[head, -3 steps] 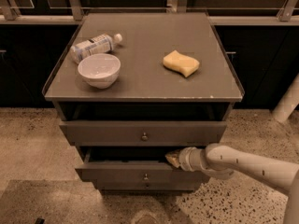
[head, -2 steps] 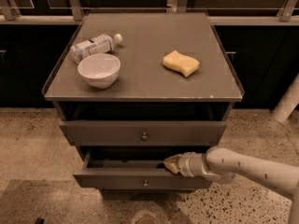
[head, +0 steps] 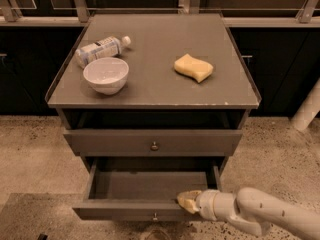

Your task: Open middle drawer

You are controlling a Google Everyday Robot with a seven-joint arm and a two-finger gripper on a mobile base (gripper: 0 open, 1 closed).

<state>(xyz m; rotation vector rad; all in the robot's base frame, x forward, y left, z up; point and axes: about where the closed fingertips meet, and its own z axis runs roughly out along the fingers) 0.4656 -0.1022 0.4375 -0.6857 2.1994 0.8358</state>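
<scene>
The middle drawer [head: 125,210] is a dark grey flat front with a small round knob [head: 155,216], and it stands pulled well out, showing its bare inside [head: 150,184]. My gripper [head: 188,202] is at the top edge of that drawer's front, right of the knob, with the white arm [head: 260,215] reaching in from the lower right. The top drawer [head: 153,142] with its own knob [head: 154,146] sits above it, only slightly out. The lowest drawer is the open one.
On the cabinet top [head: 155,86] are a white bowl [head: 105,74], a plastic bottle [head: 100,49] lying on its side and a yellow sponge [head: 193,67]. Dark cabinets and a rail run behind. Speckled floor [head: 30,154] lies around the cabinet, and a white post [head: 307,109] stands at right.
The middle drawer has slid further out toward the camera, and my gripper has moved with its front edge, lower in the view.
</scene>
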